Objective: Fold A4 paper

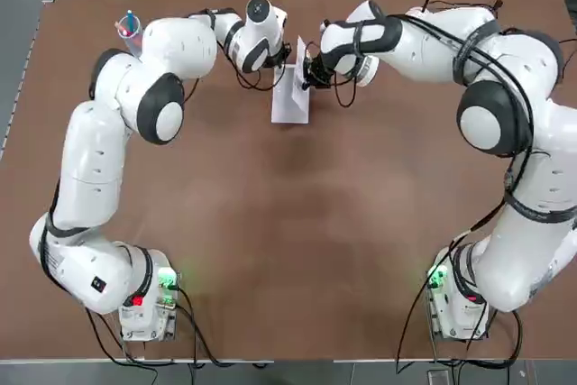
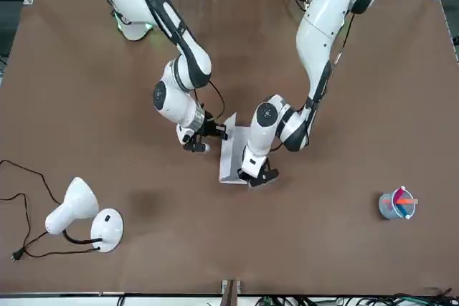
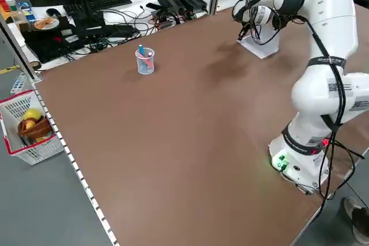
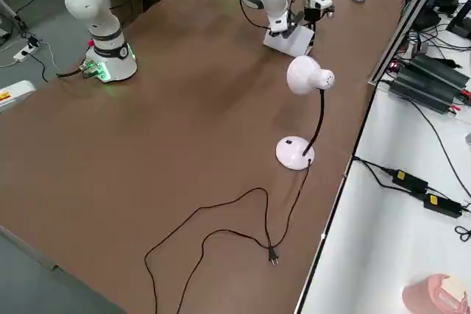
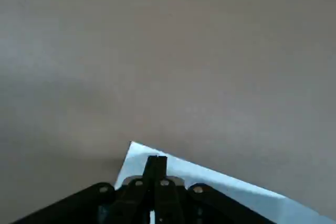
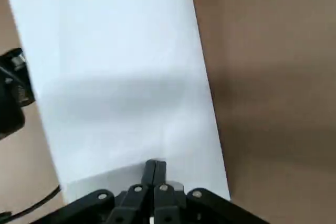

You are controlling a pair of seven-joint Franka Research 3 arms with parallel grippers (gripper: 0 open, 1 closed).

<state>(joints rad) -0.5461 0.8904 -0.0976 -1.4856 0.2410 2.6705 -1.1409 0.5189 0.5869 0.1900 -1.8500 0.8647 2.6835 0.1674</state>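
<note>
The A4 paper (image 1: 290, 96) is a narrow white sheet at the far middle of the table, also in the front view (image 2: 233, 152). One long edge stands lifted off the table. My right gripper (image 1: 311, 74) is shut on that raised edge, and its fingertips (image 6: 155, 167) pinch the paper (image 6: 121, 77). My left gripper (image 1: 281, 60) is shut, and its fingertips (image 5: 156, 162) press down on the paper (image 5: 220, 184) near a corner. In the front view the left gripper (image 2: 258, 175) is at the sheet's corner and the right gripper (image 2: 208, 134) is beside the sheet.
A white desk lamp (image 2: 86, 216) with a trailing cord stands on the far side by my right arm. A clear cup with pens (image 1: 129, 29) stands at the far left. Cables and power bricks (image 3: 179, 1) lie beyond the far table edge.
</note>
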